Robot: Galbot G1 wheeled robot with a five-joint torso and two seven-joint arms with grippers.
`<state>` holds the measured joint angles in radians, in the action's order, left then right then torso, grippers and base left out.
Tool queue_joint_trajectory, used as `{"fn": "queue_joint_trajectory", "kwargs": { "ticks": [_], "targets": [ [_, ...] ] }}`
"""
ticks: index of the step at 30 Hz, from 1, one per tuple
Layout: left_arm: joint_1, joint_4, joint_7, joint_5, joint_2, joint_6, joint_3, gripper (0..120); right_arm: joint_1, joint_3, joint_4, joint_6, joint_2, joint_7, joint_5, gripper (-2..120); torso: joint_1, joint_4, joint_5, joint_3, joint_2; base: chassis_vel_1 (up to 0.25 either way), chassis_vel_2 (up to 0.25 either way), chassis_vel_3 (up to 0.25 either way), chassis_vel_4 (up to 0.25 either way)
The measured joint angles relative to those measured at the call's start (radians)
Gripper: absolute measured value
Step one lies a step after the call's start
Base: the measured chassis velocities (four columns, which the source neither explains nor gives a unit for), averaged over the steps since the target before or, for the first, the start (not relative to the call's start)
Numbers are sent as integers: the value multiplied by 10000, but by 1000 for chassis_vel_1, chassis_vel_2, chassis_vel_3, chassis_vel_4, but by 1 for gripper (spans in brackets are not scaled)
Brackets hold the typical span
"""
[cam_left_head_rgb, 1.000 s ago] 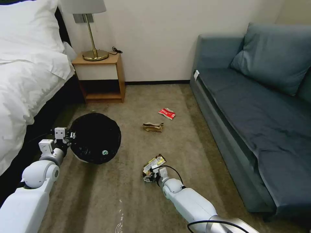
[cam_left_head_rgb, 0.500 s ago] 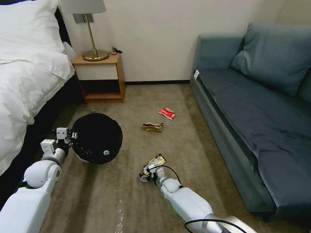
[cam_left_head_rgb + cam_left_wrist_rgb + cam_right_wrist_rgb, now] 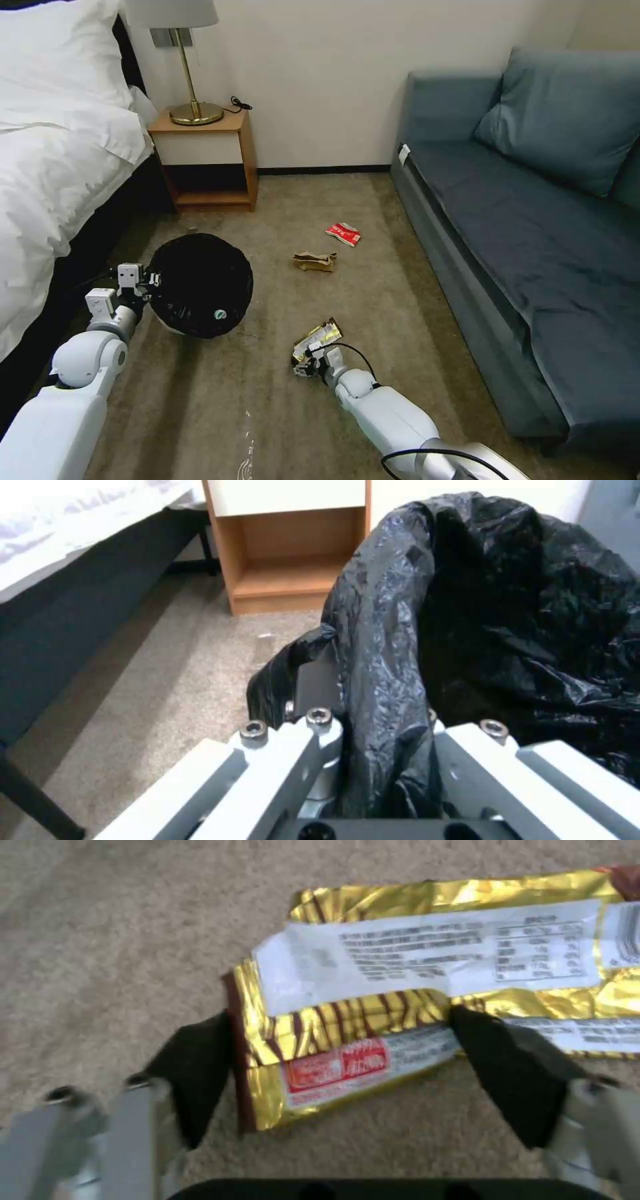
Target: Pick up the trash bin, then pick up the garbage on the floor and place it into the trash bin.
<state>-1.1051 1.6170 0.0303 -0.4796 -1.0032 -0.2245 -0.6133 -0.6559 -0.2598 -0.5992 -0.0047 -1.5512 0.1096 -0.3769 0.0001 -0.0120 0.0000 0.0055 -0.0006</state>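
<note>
The trash bin (image 3: 200,283), lined with a crinkly black bag, hangs tilted just above the carpet. My left gripper (image 3: 138,280) is shut on the bin's bag-covered rim (image 3: 383,680). A small green-and-white item (image 3: 218,314) lies inside. Garbage lies on the carpet: a yellow-black snack wrapper (image 3: 319,335), a crumpled brown paper wrapper (image 3: 315,261) and a red-and-white packet (image 3: 343,233). My right gripper (image 3: 304,363) is low on the floor and open. Its black fingers (image 3: 200,1075) straddle the near end of the gold wrapper (image 3: 427,970).
A bed with white linen (image 3: 47,173) borders the left. A wooden nightstand (image 3: 207,160) with a brass lamp (image 3: 190,107) stands against the wall. A blue-grey sofa (image 3: 533,233) fills the right. Open carpet (image 3: 220,413) lies between the arms.
The right gripper shifted slightly left, then edged back toward the snack wrapper. The bin in the left gripper drifted a little to the right.
</note>
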Motion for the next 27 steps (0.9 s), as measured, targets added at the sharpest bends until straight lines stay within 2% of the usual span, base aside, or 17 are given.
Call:
{"fn": "queue_joint_trajectory", "kwargs": {
  "ticks": [1, 2, 4, 8, 10, 11, 13, 14, 17, 18, 20, 27],
  "targets": [
    [11, -11, 0, 0, -15, 9, 15, 4, 2, 8, 21, 0, -21, 12, 4, 69, 0, -1, 0, 0, -1, 0, 0, 0, 0],
    [11, -11, 0, 0, -15, 9, 15, 4, 2, 8, 21, 0, -21, 12, 4, 69, 0, -1, 0, 0, -1, 0, 0, 0, 0],
    [17, -25, 0, 0, -22, 35, 26, 4, 4, 42, 83, 21, -44, 49, 31, 57, 0, -1, 0, 0, -1, 0, 0, 0, 0],
    [16, -49, 0, 0, -22, 57, 27, 4, 4, 88, 139, 67, -45, 79, 83, 48, 0, -1, 0, 0, 0, 0, 0, 0, 0],
    [19, -67, 4, -6, -13, 77, 26, 4, 4, 125, 182, 104, -43, 116, 128, 34, 0, -1, 0, -1, -1, 0, 0, 0, 0],
    [19, -67, 4, -6, -13, 77, 26, 4, 4, 125, 182, 104, -43, 116, 128, 34, 0, -1, 0, -1, -1, 0, 0, 0, 0],
    [36, -69, 5, -13, -12, 78, 37, 4, 2, 132, 185, 117, -34, 134, 139, 23, 0, -1, 1, 0, -1, 0, 0, 0, 0],
    [36, -69, 5, -13, -12, 78, 37, 4, 2, 132, 185, 117, -34, 134, 139, 23, 0, -1, 1, 0, -1, 0, 0, 0, 0],
    [45, -68, 7, -17, -18, 78, 71, 4, -3, 132, 163, 120, -19, 139, 145, 7, 0, 0, 0, 0, -1, 0, 0, 0, 0],
    [45, -68, 7, -17, -18, 78, 71, 4, -3, 132, 163, 120, -19, 139, 145, 7, 0, 0, 0, 0, -1, 0, 0, 0, 0],
    [56, -71, 8, -17, -18, 78, 77, 4, -11, 132, 121, 120, 4, 146, 150, 0, 0, 0, 1, 0, -1, 0, 0, 0, 0],
    [63, -77, 8, -17, -15, 78, 108, 4, -34, 252, -83, 147, 73, 152, 190, 0, 0, 0, 1, 0, -1, 0, 0, 0, 0]
  ]
}}
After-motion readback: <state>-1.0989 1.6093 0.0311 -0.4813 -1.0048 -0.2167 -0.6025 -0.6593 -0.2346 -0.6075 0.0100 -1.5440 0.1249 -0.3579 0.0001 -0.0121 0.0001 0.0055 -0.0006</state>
